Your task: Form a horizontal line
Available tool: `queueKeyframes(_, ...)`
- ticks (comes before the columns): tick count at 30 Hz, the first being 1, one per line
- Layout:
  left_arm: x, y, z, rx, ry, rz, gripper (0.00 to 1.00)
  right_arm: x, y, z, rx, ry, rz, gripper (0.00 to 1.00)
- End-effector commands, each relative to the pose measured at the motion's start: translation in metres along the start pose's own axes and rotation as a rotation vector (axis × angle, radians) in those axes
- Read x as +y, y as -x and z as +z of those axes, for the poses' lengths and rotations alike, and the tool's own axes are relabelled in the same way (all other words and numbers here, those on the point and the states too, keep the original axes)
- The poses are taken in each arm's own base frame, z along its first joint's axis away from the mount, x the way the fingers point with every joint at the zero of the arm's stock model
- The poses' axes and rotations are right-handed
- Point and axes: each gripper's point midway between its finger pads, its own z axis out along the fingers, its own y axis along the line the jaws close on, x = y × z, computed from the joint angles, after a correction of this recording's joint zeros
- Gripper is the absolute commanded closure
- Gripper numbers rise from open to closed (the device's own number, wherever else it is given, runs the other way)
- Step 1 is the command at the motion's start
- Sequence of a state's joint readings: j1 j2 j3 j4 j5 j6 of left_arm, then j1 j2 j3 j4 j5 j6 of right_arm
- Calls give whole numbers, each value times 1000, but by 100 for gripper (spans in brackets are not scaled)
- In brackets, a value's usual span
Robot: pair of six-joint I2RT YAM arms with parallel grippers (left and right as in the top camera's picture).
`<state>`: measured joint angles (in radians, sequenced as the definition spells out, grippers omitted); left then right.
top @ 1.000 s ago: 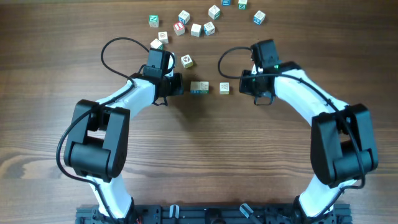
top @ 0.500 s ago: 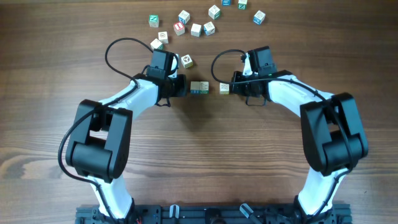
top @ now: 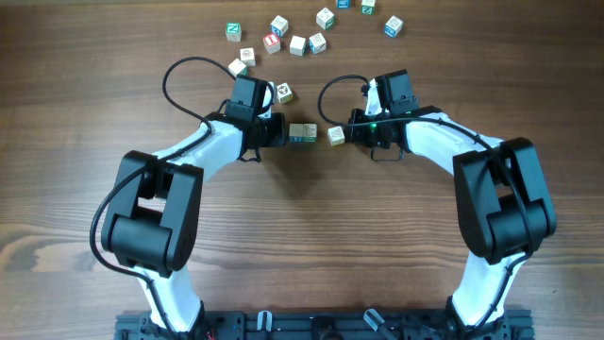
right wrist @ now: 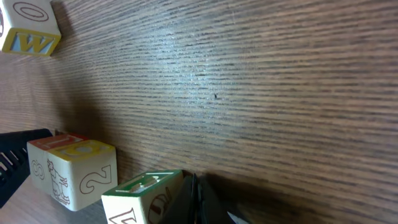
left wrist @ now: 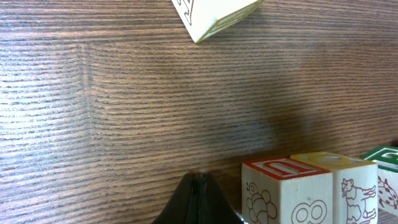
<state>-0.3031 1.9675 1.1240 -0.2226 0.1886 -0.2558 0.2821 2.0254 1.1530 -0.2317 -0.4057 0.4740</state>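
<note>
Line: horizontal line lay toward the far edge of the counter, about midway between its left and right edges. You had two cubes joined and a third not yet closed up.
Pair: red-topped cube and yellow-topped cube stood edge to edge, faces flush.
Third cube: green-marked cube sat just to the right of the pair. A slim gap showed from overhead, and the cube was turned a little out of square.
Left claw: your left gripper was clenched on nothing, its fingers pressed into one point. It sat just beside the pair's left end; whether it touched could not be told.
Right claw: your right gripper was clenched empty as well. Its tip was at the green-marked cube's right side, touching or all but, by the wrist view.
Strays: loose cubes were scattered along the far edge. One lone cube lay between them and the line, near your left arm.
Surface: counter was dark wood, with the grain running left to right.
</note>
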Motion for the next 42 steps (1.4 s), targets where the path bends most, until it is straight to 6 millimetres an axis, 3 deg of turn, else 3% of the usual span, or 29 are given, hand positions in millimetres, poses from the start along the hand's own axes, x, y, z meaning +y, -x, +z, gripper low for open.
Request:
queueKeyframes(1,4,-10,9,28,11,7,96,-37,-42,24,118,-107,121,96)
queueKeyframes(18,4,-10,9,28,11,7,96,-19,-50,30,138,-74,207,95)
queueKeyframes(25,4,-10,9,28,11,7,96,-24,-48,29,122,-105,211,96)
queueKeyframes(34,4,-10,9,29,11,7,96,-33,-77,20,221,-190,259,95)
queueKeyframes(42,4,-10,9,28,11,7,96,-15,-94,25,271,-162,215,95)
